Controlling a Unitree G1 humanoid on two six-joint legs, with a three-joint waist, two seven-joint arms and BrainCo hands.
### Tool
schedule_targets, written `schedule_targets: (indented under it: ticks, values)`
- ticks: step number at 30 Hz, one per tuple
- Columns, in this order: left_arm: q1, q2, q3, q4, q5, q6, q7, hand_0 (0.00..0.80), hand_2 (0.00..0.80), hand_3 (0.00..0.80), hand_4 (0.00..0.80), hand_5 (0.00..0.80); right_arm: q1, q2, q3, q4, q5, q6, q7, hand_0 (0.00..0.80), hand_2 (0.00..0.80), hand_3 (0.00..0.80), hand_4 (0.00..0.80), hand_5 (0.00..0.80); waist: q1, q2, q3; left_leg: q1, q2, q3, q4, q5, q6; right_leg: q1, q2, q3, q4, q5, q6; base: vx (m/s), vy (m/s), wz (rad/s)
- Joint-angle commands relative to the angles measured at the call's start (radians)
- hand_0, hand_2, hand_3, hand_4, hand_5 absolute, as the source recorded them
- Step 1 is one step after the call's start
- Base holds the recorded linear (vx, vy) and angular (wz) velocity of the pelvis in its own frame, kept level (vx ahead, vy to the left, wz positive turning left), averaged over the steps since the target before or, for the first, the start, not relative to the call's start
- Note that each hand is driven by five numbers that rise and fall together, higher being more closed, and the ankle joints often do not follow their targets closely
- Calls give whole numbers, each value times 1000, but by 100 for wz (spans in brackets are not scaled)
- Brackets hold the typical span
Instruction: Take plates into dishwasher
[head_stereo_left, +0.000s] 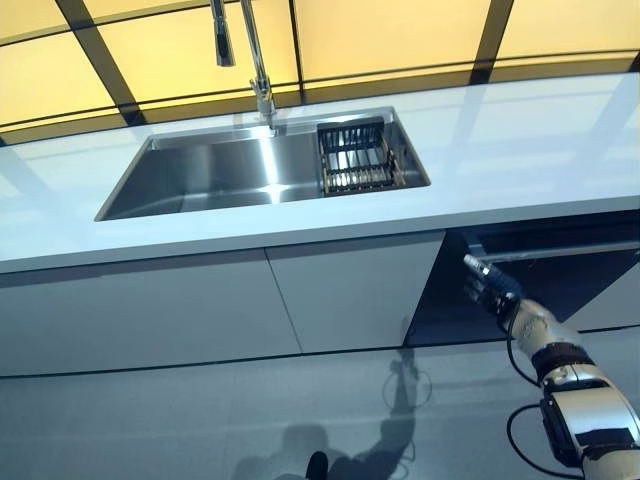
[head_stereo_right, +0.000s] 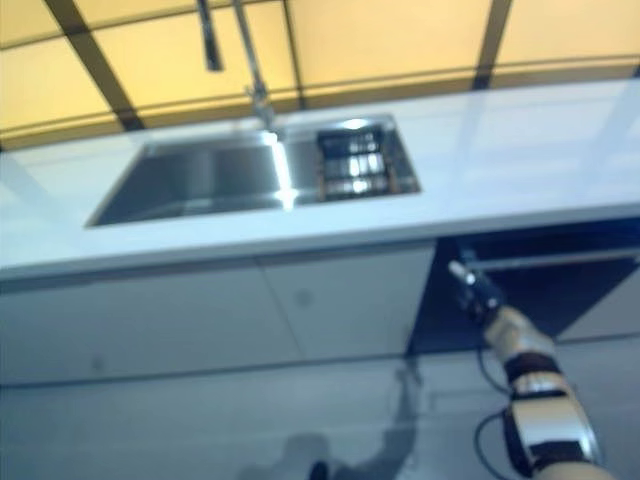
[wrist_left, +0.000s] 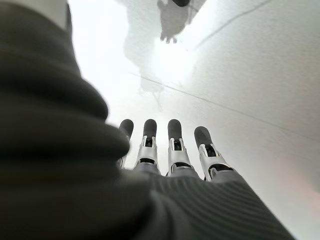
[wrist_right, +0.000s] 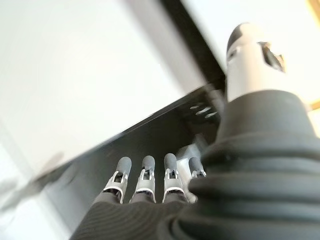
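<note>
Right robot hand, fingers straight and empty, reaching toward dark dishwasher front under worktop; rack in sink up-left; no plates visible.

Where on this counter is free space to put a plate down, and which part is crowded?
The counter is bare to the right of the sink, and again to its left. Inside the sink, the left part of the basin is free; its right end is filled by the black rack. The faucet stands behind the sink. The right hand is below the counter edge.
</note>
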Motion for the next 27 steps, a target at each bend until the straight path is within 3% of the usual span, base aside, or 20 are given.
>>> schedule_targets:
  ticks: [1,5,8,13,23,27]
  values:
    - [-52,31,-6,18,28,8,37,0,0,0,0,0,23,7,80,-55,-68,10,19,0,0,0,0,0,10,-26,12,49,0,59,45,-150,23,-5,-4,64,-48,6,-44,-9,34,-3]
    - [-58,30,-2,8,37,17,43,0,0,0,0,0,125,61,100,-94,-129,17,27,0,0,0,0,0,-5,-38,-6,67,3,73,19,-146,26,8,7,76,-85,28,-34,-28,35,-7]
    - [-60,20,-5,-4,62,21,53,0,0,0,0,0,247,99,122,-125,-255,-14,47,0,0,0,0,0,-22,-46,-26,74,2,85,-4,-139,27,11,14,85,-117,50,-20,-43,41,-9]
    - [-78,10,-57,-38,161,51,50,0,0,0,0,0,365,123,149,-109,-362,-38,74,0,0,0,0,0,-39,-53,-46,66,0,100,-4,-143,29,-5,11,96,-117,65,3,-58,44,-1]
    - [-130,-44,-149,-19,205,157,-60,0,0,0,0,0,493,257,112,143,-389,33,89,0,0,0,0,0,-79,-63,-71,94,0,134,-4,-164,51,3,12,126,-117,74,15,-5,38,-8]
    - [-143,-74,-162,-2,199,151,-86,0,0,0,0,0,511,294,93,195,-411,45,67,0,0,0,0,0,-87,-64,-76,107,2,141,-4,-174,56,10,13,134,-117,74,19,11,46,-14]
